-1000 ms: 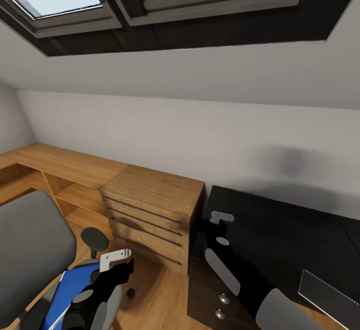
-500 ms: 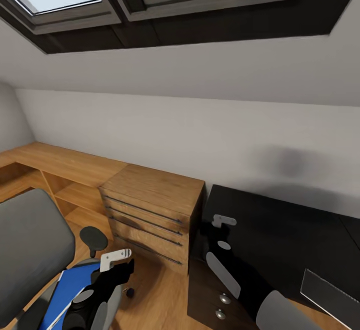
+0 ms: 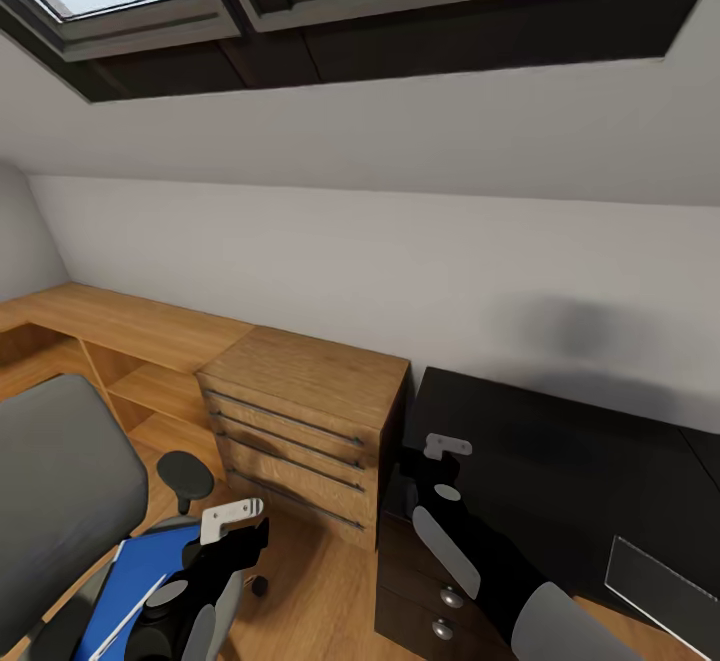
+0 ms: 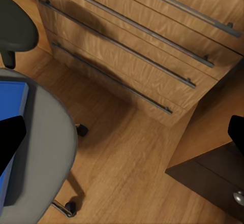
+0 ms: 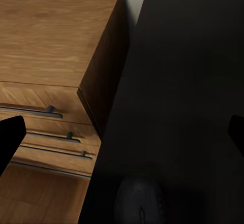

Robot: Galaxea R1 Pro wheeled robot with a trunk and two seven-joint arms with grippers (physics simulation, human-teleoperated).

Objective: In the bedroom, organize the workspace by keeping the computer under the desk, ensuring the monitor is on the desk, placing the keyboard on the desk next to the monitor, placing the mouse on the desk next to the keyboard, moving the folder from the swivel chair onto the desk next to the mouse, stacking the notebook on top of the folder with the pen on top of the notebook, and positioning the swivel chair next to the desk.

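The grey swivel chair (image 3: 60, 501) stands at the lower left, its seat (image 4: 48, 148) under my left arm. The blue folder (image 3: 145, 566) lies on the seat with the thin white pen (image 3: 125, 616) across it. My left gripper (image 3: 248, 539) hangs open just past the seat's edge, over the wood floor, with nothing between its fingers (image 4: 10, 140). My right gripper (image 3: 425, 466) is open above the near left corner of the glossy black desk (image 3: 570, 451). Below it a dark rounded mouse (image 5: 140, 201) rests on the desk top (image 5: 188, 82).
A light wooden drawer chest (image 3: 300, 431) stands between chair and desk, with a wooden counter (image 3: 120, 321) running left. The desk's dark drawer unit (image 3: 430, 601) has silver knobs. A flat grey slab with a pale edge (image 3: 660, 586) lies on the desk's right. A sloped ceiling with skylights hangs overhead.
The whole picture has shifted a little, so the camera moved. Both grippers stay open in about the same places, and the folder and pen remain on the chair.
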